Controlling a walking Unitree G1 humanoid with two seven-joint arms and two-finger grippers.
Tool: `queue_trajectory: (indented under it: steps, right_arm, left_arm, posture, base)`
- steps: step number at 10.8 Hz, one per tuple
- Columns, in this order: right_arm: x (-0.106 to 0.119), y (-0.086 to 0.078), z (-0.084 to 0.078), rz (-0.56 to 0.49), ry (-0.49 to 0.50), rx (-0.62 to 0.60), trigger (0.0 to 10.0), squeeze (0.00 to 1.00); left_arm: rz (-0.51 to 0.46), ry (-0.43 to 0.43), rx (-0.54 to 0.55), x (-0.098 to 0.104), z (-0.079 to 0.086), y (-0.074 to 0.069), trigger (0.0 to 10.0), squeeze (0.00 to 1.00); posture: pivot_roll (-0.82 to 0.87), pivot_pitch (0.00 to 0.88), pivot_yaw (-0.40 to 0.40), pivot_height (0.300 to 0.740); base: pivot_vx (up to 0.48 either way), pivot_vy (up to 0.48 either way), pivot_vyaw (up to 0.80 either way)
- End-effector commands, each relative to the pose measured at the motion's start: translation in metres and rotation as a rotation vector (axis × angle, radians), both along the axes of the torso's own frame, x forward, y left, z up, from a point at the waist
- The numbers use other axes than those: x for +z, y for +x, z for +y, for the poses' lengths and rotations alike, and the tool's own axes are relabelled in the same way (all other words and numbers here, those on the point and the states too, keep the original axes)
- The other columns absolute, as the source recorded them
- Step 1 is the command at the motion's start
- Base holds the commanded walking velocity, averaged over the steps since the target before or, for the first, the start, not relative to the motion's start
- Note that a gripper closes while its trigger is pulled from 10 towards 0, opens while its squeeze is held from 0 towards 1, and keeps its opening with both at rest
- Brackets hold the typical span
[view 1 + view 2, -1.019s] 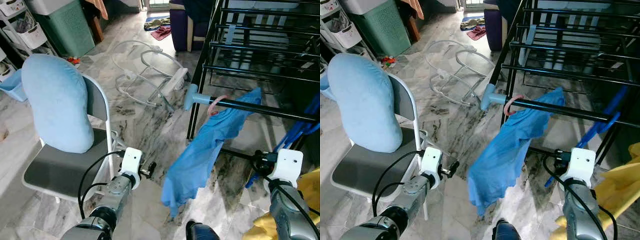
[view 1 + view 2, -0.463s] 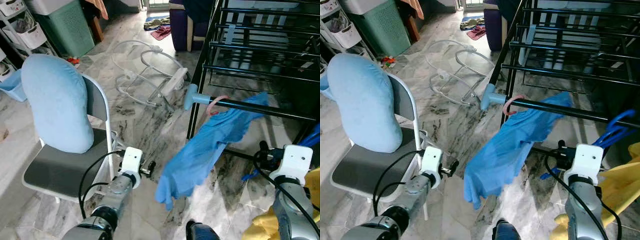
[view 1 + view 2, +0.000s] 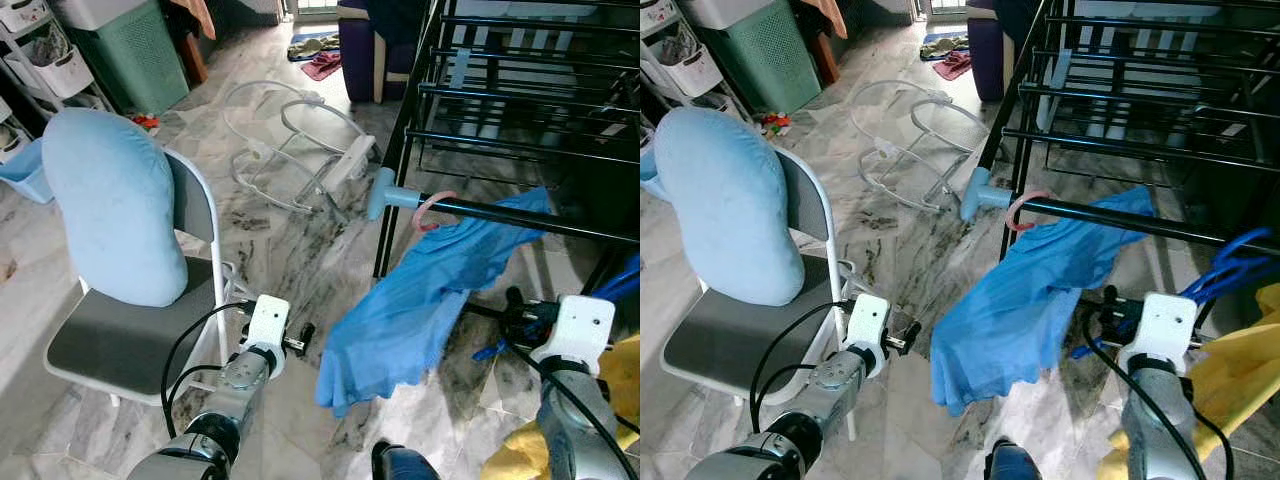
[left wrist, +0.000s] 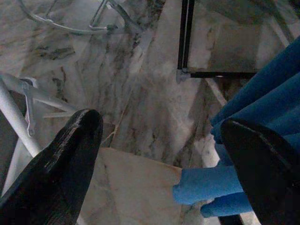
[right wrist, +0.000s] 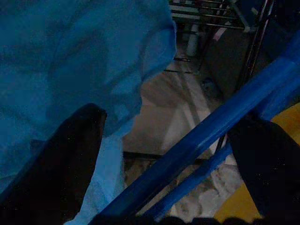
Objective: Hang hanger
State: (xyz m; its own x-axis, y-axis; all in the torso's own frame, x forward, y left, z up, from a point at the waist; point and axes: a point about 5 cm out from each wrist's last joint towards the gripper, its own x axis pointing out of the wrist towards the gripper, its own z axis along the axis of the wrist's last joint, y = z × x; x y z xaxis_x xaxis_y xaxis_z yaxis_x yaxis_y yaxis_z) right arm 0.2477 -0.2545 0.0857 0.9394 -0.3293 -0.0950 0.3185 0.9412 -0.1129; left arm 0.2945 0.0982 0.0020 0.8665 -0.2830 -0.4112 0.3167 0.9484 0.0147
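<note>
A blue garment [image 3: 420, 300] hangs on a pink hanger [image 3: 432, 212] hooked over the black rail [image 3: 560, 225] of the drying rack [image 3: 500, 90]; its lower edge trails near the floor. My right gripper [image 3: 515, 318] sits low beside the garment's right side, fingers open. A blue hanger [image 5: 206, 136] runs between the fingers, and it is unclear whether they touch it. My left gripper [image 3: 300, 338] is open and holds nothing, low by the chair's front leg, left of the garment.
A white folding chair [image 3: 110, 345] with a light blue cushion [image 3: 115, 205] stands at the left. A white wire frame [image 3: 290, 140] lies on the marble floor ahead. Yellow cloth [image 3: 620, 375] lies at the right edge. A green basket [image 3: 130, 50] stands far left.
The blue garment has swung, its upper end sliding right along the rail. The blue hanger by my right gripper dropped from upright to low. The left arm barely moved.
</note>
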Motion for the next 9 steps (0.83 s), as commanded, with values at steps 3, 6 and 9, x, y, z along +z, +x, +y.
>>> queue_trajectory:
  steps: [3,6,9]
  right_arm:
    - [-0.0031,-0.0016,0.0011,0.018,0.011,0.012,10.0,1.0]
    - [-0.0034,-0.0018,-0.0001,0.023,0.009,0.013,10.0,1.0]
    - [-0.0039,-0.0054,0.0006,0.005,-0.021,-0.007,10.0,1.0]
  left_arm:
    - [0.028,0.025,0.006,-0.0063,0.0044,-0.0049,10.0,0.0]
    - [0.029,0.025,0.004,-0.0065,0.0033,-0.0052,10.0,0.0]
    - [0.026,0.022,0.001,-0.0061,0.0018,-0.0051,10.0,0.0]
  posture:
    - [-0.29,0.134,0.112,0.74]
    - [-0.29,0.134,0.109,0.74]
    - [-0.3,0.134,0.108,0.74]
  base:
    - [0.0,0.0,0.0]
    - [0.0,0.0,0.0]
    - [0.0,0.0,0.0]
